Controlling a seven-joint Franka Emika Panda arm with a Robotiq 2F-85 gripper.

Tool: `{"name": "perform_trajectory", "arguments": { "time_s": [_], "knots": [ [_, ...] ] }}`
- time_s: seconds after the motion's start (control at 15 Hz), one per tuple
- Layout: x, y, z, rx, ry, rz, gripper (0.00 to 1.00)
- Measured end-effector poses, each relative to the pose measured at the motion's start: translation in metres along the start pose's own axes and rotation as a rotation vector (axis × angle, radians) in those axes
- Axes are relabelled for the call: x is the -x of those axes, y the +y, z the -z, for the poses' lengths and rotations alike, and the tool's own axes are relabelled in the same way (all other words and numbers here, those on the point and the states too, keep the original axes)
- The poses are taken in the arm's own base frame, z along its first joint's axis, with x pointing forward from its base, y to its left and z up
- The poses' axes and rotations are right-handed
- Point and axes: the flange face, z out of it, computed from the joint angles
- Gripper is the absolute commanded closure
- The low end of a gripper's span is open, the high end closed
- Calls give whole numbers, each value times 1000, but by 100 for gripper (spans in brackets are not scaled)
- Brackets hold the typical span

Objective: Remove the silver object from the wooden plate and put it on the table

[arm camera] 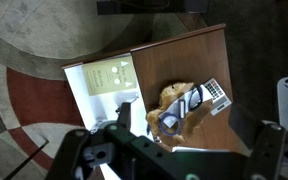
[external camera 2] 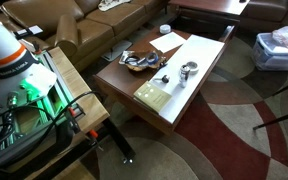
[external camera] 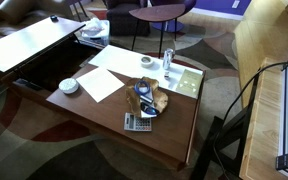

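Hanging wide open and empty over the wooden plate, the gripper [arm camera: 204, 110] faces the table [external camera: 174, 125]. In an exterior view the silver object [external camera: 146, 60] on the wooden plate [external camera: 152, 65] lies at the calculator's twelve o'clock.

Smooth dark wooden table [external camera: 174, 125]; matt white paper [external camera: 101, 84]; shiny silver object [external camera 2: 188, 69]

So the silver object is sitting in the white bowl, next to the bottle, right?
No. The silver object sits on the wooden plate, not in the white bowl, which stands beyond the paper. It is not next to the bottle either. Both exterior views show it.
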Motion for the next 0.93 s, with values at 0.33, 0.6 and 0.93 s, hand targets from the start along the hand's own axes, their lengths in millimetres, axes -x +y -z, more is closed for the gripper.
{"name": "perform_trajectory", "arguments": {
  "time_s": [0.33,0.6,0.93],
  "knots": [
    [-26,-19,-28,-50,97,32,0],
    [-58,-29,-86,-31,106,50,0],
    [-85,-46,-160,-13,-14,63,0]
  ]
}}
